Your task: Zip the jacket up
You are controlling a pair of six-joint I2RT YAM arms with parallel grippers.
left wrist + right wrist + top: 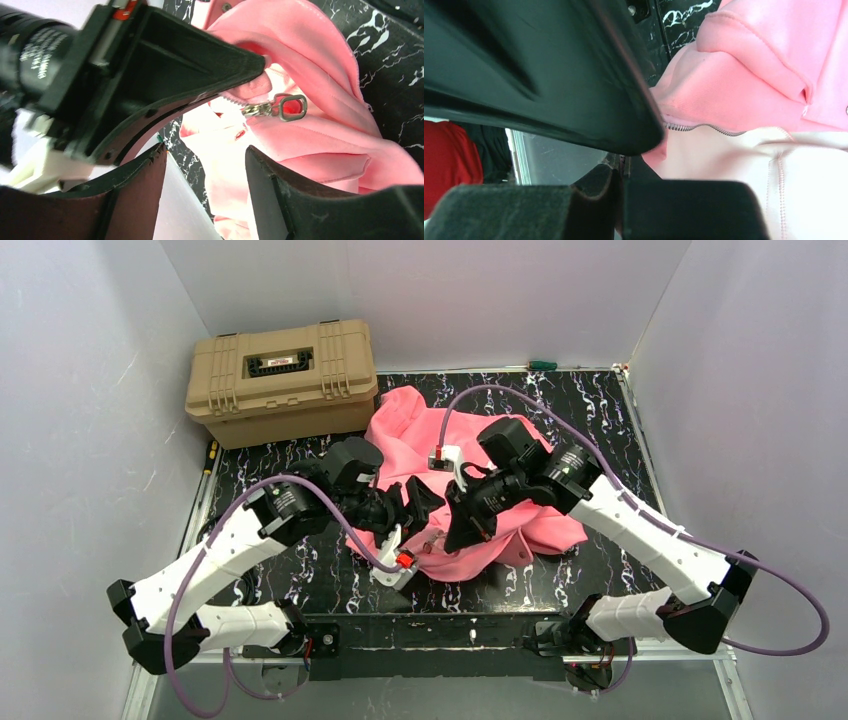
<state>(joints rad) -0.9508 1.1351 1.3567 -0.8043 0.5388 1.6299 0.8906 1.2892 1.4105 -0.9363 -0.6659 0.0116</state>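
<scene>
The salmon-pink jacket (500,530) lies crumpled on the black marbled table between my two arms. Its metal zipper pull (280,107), a ring with red inside, hangs at the edge of the front opening above the pale lining (225,150). My right gripper (463,532) is shut and pinches a fold of the jacket right beside the pull; its tip also shows in the left wrist view (252,70). In the right wrist view my right gripper (624,167) is closed next to the zipper teeth (694,127). My left gripper (205,175) is open and empty, just short of the pull.
A tan hard case (280,380) stands at the back left, touching the jacket's far edge. A green-handled tool (543,365) lies at the back wall and a yellow one (210,455) at the left edge. White walls enclose the table on three sides.
</scene>
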